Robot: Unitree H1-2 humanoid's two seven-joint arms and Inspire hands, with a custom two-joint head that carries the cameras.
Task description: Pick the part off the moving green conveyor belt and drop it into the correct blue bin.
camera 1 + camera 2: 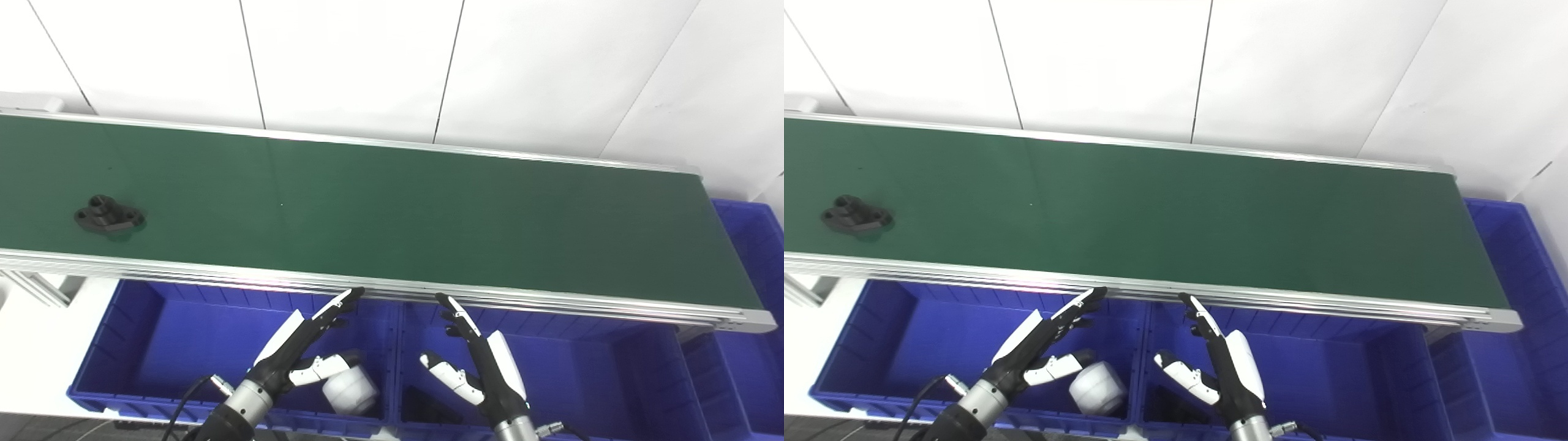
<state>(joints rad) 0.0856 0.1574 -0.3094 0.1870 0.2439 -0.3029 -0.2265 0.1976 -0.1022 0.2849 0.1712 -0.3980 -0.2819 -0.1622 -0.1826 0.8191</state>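
The black part (108, 214) lies on the green belt (392, 214) near its left end, well apart from both hands. The left hand (300, 352) and right hand (481, 361) hover over the blue bins (122, 343), fingers spread, holding nothing.

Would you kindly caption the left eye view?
Open left hand and right hand wait over blue plastic bins as a black metal part rides the green conveyor belt.

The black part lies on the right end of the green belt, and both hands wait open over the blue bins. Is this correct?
Not quite: the black part lies at the left end of the green belt, as the left eye view shows. Both the left hand and right hand do wait open over the blue bins.
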